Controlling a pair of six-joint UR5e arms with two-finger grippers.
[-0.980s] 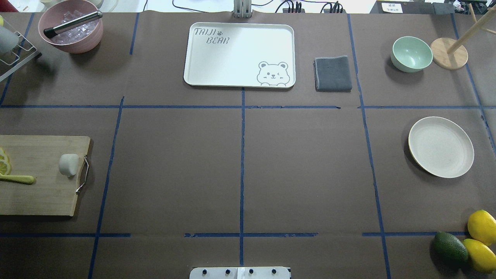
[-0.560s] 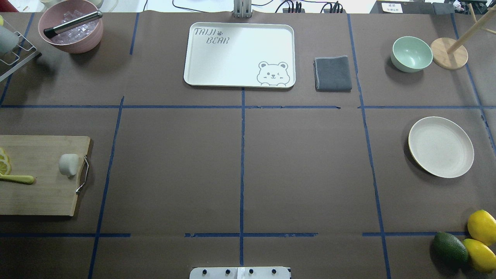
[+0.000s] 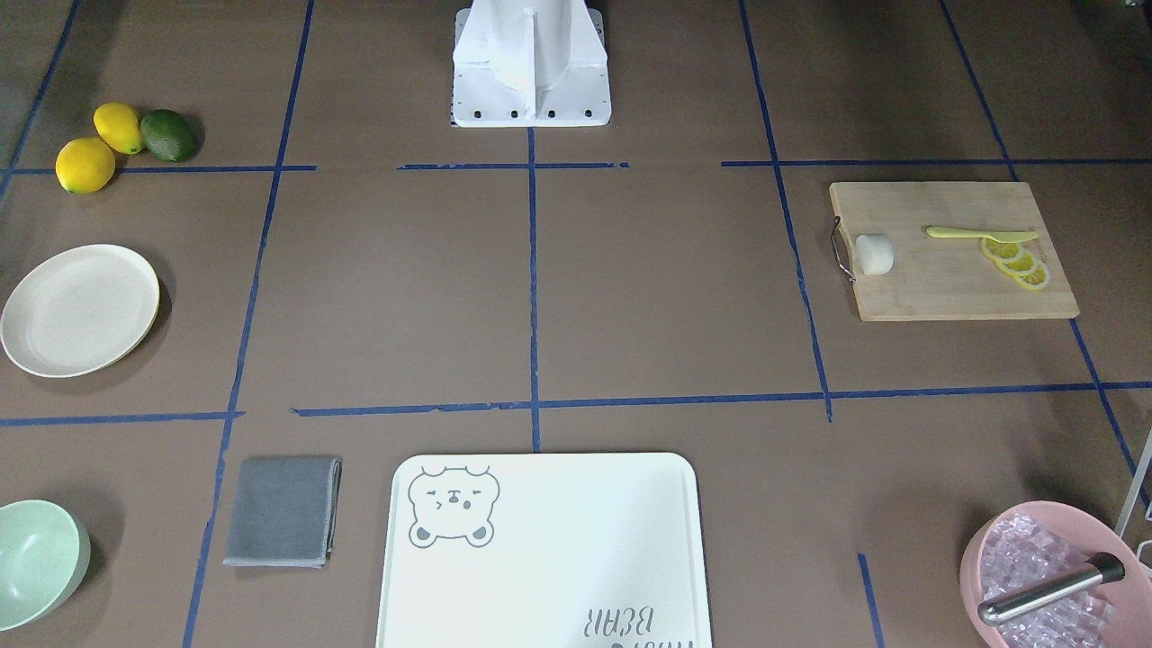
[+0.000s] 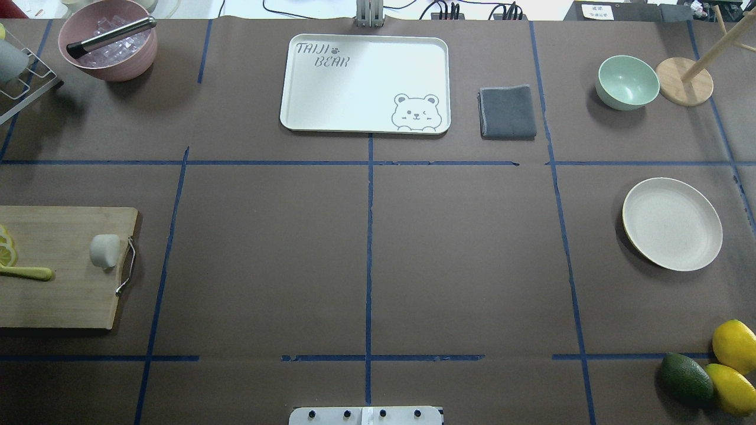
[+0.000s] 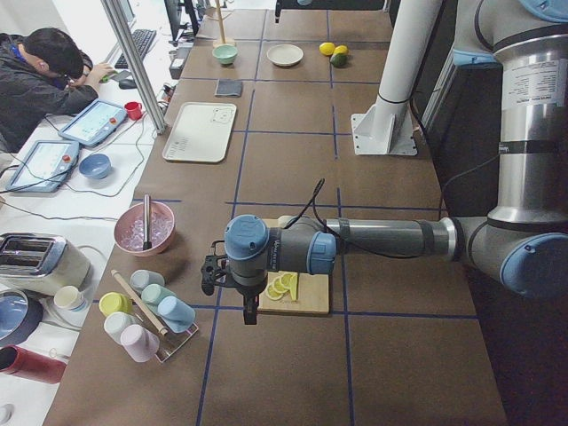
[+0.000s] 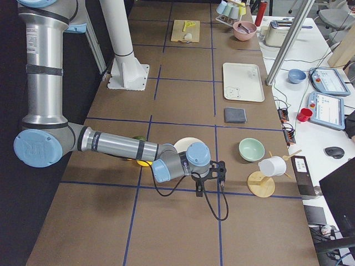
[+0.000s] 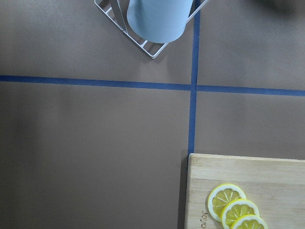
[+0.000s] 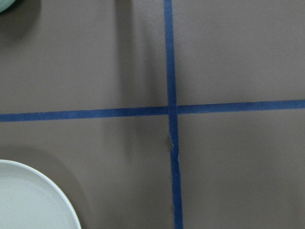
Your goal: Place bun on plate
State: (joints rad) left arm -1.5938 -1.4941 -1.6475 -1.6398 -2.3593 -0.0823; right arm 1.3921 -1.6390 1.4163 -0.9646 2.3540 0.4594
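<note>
Far left, the bun [image 4: 105, 251] lies on its side at the cutting board's [image 4: 59, 295] right edge, just beside the metal handle [image 4: 127, 265] and well apart from the lemon slices [image 4: 7, 251]. An off-centre pinch could send it rolling, or a finger could snag the handle. The plate [image 4: 672, 224] sits far right across the surface [image 4: 366, 265], so a long carry risks a drop. The bun looks smooth, matte white and stubby. The left pincer [image 5: 210, 273] and right pincer [image 6: 221, 173] show only side-on, so I cannot tell whether they are wide or narrow.
</note>
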